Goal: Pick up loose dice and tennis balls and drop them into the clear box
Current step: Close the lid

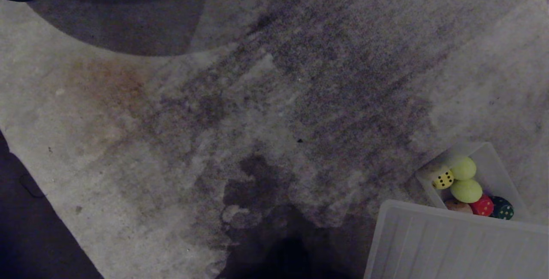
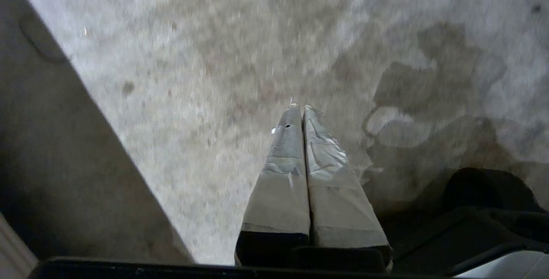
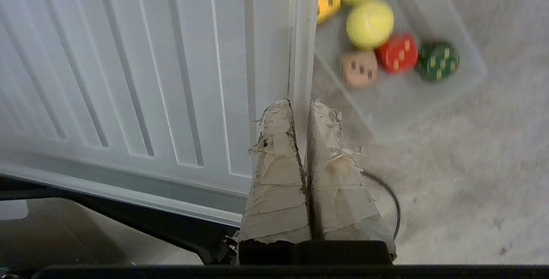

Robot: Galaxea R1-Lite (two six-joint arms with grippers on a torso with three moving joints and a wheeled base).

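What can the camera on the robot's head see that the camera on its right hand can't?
Only the head view shows the wide stained carpet stretching away and the dark curved patch at its far edge.

Only the right wrist view shows the right gripper, shut and empty, and a thin black cable beside it.

Both show the clear box, holding the yellow die, two tennis balls, the peach die, the red die and the dark green die, with the ribbed tray beside it.

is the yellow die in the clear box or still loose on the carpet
In. The yellow die sits inside the clear box, beside a tennis ball.
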